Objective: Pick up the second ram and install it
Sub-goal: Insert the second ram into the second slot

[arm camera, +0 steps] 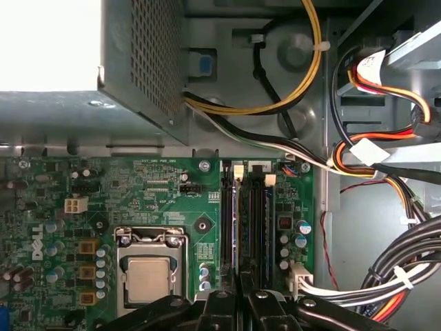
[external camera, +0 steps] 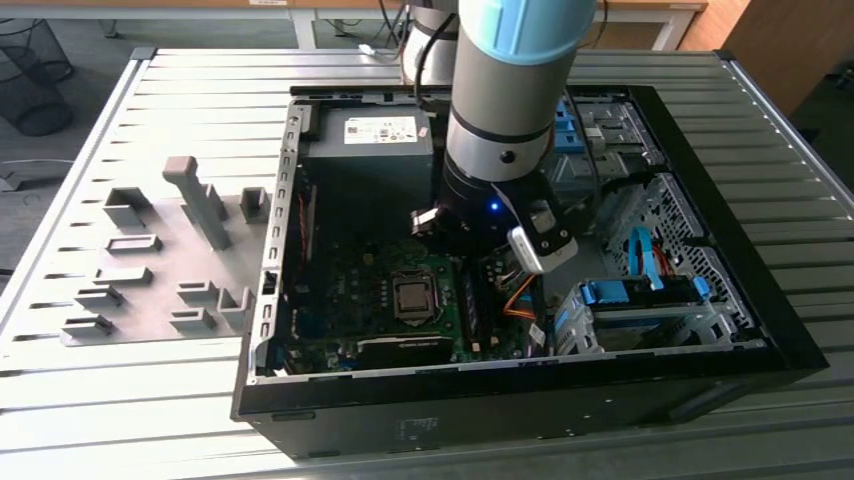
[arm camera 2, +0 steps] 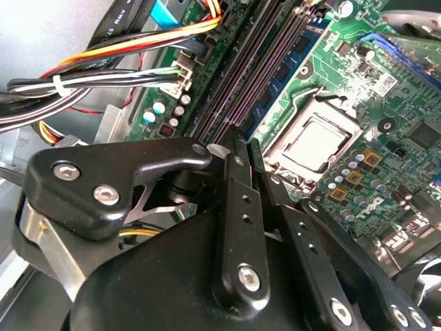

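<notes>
Hand (arm camera 2: 238, 148) low inside the case, pinched shut on the second ram (arm camera: 239, 227), upright over memory slots (arm camera: 256, 227) beside the processor socket (arm camera: 148, 265), cables (arm camera: 372, 158) crowding close.

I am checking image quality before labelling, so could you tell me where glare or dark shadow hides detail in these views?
In the first wrist view, the perforated grey metal power supply box has a side blown out to pure white. In the exterior view, the open black computer case is dark in its interior under the arm. In the second wrist view, the black gripper blocks the foreground.
</notes>
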Motion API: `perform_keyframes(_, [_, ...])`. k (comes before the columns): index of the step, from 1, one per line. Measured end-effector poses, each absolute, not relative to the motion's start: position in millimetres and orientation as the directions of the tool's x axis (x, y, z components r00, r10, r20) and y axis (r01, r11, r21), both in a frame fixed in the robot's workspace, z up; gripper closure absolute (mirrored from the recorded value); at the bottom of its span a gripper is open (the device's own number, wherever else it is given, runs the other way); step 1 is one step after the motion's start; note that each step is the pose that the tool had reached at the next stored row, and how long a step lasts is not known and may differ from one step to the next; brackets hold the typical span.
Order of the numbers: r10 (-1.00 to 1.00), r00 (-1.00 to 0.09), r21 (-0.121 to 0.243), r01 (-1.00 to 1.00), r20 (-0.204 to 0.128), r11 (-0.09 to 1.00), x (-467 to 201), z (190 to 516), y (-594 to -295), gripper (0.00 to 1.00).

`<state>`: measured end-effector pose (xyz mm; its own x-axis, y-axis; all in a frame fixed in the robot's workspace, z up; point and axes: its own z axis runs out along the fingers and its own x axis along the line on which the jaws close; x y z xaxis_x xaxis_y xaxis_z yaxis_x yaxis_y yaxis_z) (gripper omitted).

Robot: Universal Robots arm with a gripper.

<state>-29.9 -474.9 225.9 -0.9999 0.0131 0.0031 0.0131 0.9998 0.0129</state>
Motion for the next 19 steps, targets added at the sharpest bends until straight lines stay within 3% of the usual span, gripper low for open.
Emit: perform_keyframes(19, [0.014,-1.000,0.015,0.014,0.006,1.000,-27.7,222.4,-475.9,0.86])
